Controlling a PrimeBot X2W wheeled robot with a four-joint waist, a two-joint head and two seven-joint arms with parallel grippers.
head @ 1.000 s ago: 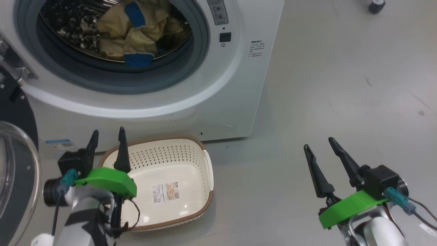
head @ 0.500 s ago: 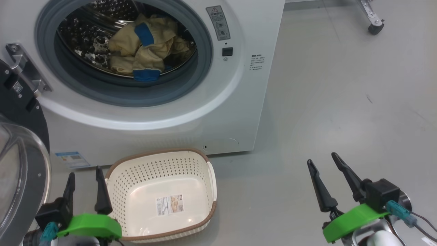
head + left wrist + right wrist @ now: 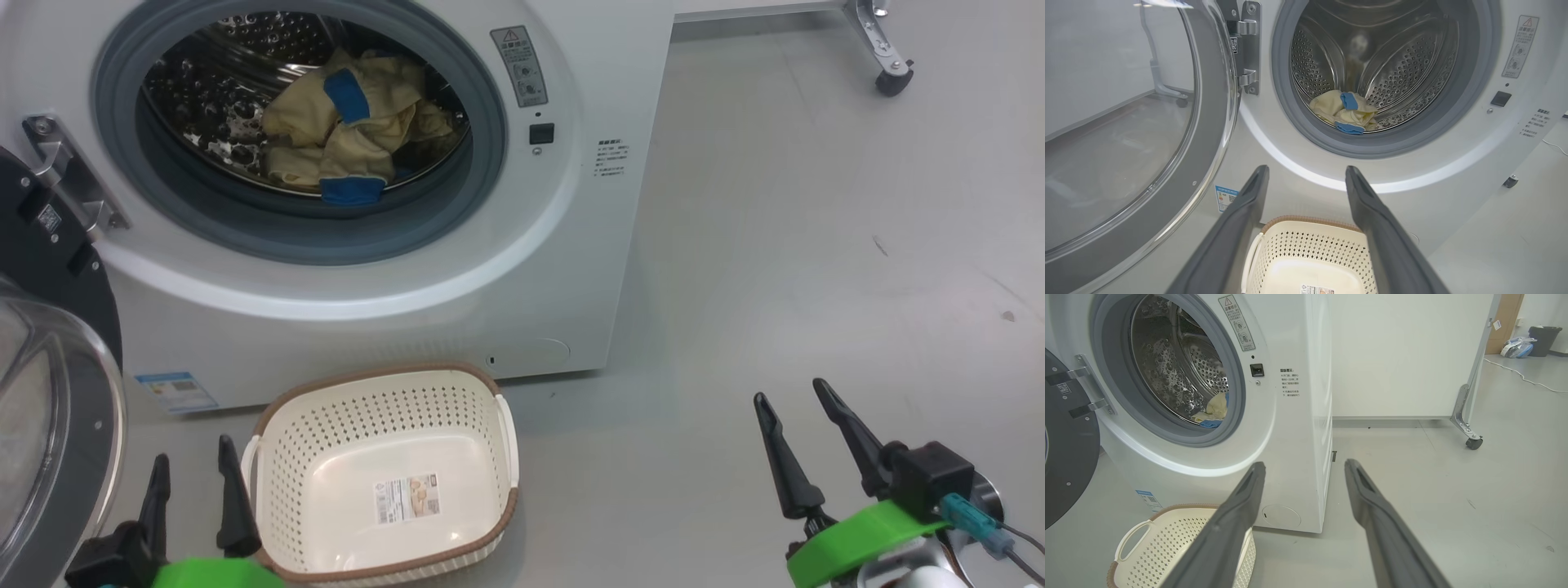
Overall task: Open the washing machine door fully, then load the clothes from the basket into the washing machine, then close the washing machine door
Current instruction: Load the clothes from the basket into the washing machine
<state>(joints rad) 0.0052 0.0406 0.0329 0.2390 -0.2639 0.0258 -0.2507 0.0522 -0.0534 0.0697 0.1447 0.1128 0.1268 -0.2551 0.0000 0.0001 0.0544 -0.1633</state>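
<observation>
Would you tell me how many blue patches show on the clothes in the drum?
2: an upper patch atop the clothes, a lower patch at their front edge; folds may hide more.

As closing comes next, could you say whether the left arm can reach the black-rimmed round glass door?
Probably yes: the round black-rimmed glass door stands open beside the left gripper, whose fingers are open; nothing lies between, and the cream perforated basket sits on its other side.
</observation>
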